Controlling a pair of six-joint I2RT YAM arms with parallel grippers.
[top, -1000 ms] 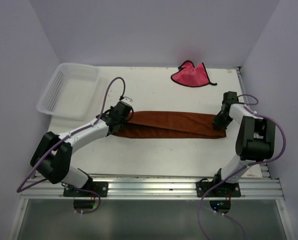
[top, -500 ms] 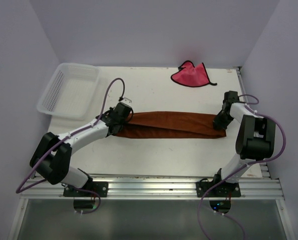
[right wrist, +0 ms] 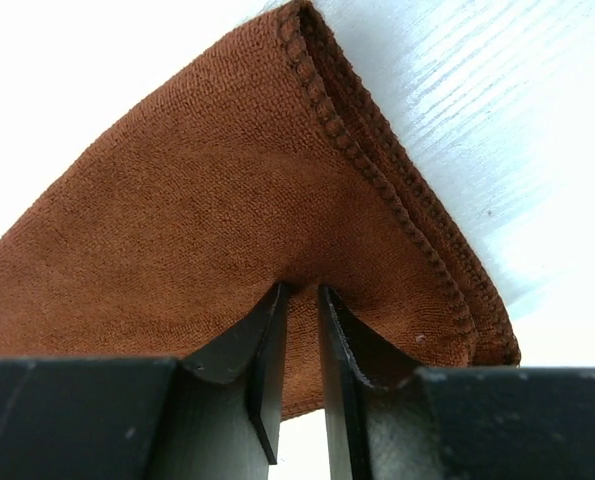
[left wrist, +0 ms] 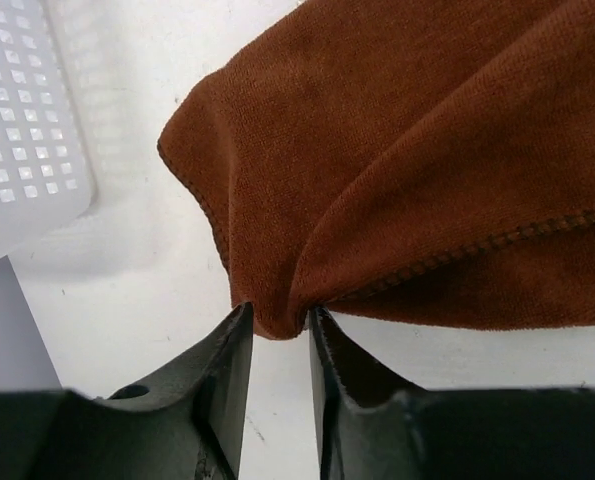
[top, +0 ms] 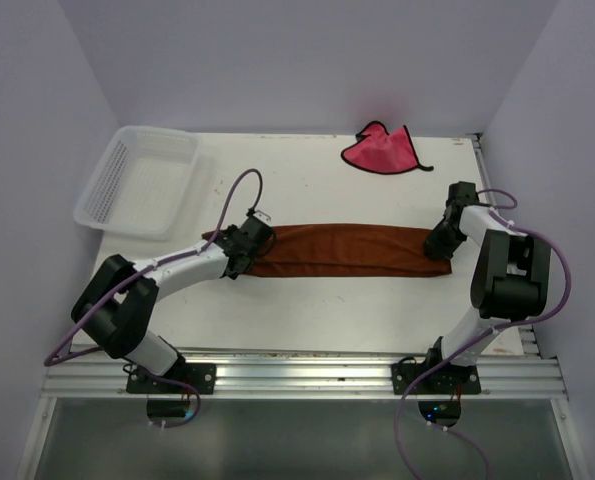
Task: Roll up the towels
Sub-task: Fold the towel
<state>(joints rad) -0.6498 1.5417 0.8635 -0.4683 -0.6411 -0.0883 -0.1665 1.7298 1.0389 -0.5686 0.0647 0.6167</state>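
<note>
The rust-brown towel (top: pixel 347 250) lies folded into a long strip across the middle of the table. My left gripper (top: pixel 249 240) is low at its left end. In the left wrist view its jaws (left wrist: pixel 275 318) stand slightly apart, with a small fold of the brown towel (left wrist: pixel 407 150) still between the tips. My right gripper (top: pixel 439 243) rests on the strip's right end. Its jaws (right wrist: pixel 302 292) are parted a little, tips pressed into the brown cloth (right wrist: pixel 207 200). The pink-red towel (top: pixel 379 150) lies crumpled at the back edge, away from both grippers.
A white mesh basket (top: pixel 137 180) stands at the back left of the table, and its corner (left wrist: pixel 17 110) shows close to the left gripper. Walls close the table in on the left, back and right.
The left gripper has moved down and slightly toward the front and its jaws have parted, baring the towel's left tip behind it. The right gripper's jaws have loosened slightly while the arm stayed put.
</note>
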